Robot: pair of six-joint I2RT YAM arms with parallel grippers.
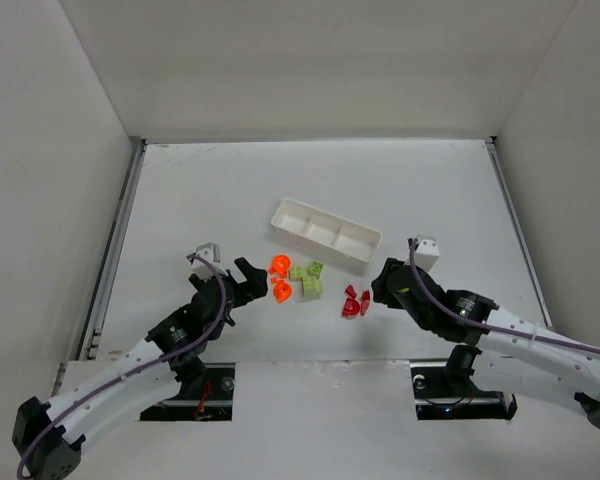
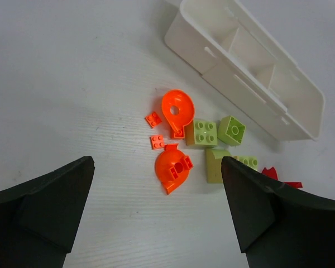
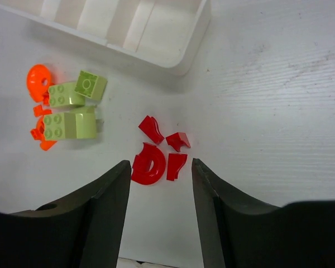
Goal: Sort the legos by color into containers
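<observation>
On the counter (image 1: 180, 200), just beside the white tray (image 1: 330, 218), lie orange legos (image 1: 281, 291), yellow-green legos (image 1: 312, 286) and red legos (image 1: 352, 305). Left jaws spread near the orange; right jaws spread near the red.

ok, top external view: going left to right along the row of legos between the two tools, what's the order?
left tool → orange legos → yellow-green blocks → red pieces → right tool
</observation>
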